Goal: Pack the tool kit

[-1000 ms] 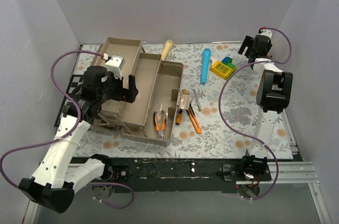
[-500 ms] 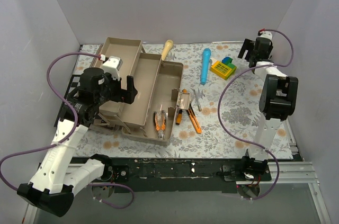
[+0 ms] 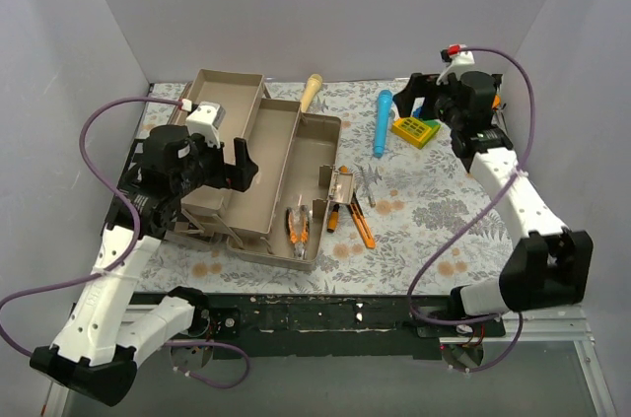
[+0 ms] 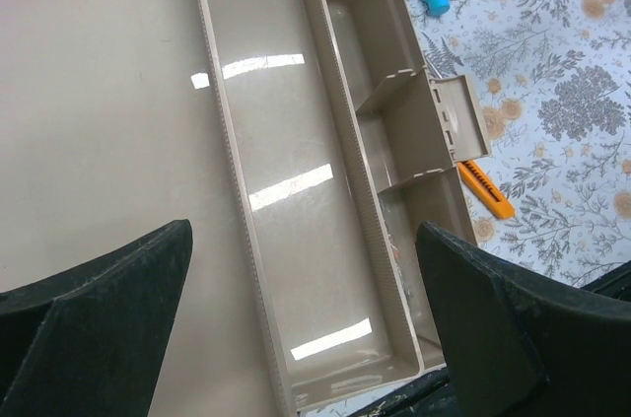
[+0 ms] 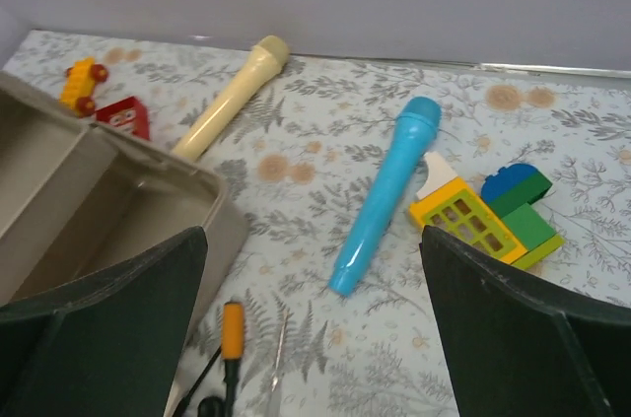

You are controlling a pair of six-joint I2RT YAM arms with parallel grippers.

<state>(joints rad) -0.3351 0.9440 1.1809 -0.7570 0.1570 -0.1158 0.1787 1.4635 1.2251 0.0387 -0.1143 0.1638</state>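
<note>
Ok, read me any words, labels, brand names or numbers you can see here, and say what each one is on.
No text can be read in any view.
On the toolbox, the blue cylindrical tool, the yellow toy block and the cream handle: no lettering shows.
On the small red toy block: white marks, too blurred to tell if they are letters.

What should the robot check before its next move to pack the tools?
1. Toolbox open: ok.
2. Left end effector open and empty: ok.
3. Right end effector open and empty: ok.
4. All tools inside: not ok; an orange-handled tool lies on the mat beside the box.
5. Blue tool and yellow block outside the box: ok.
</note>
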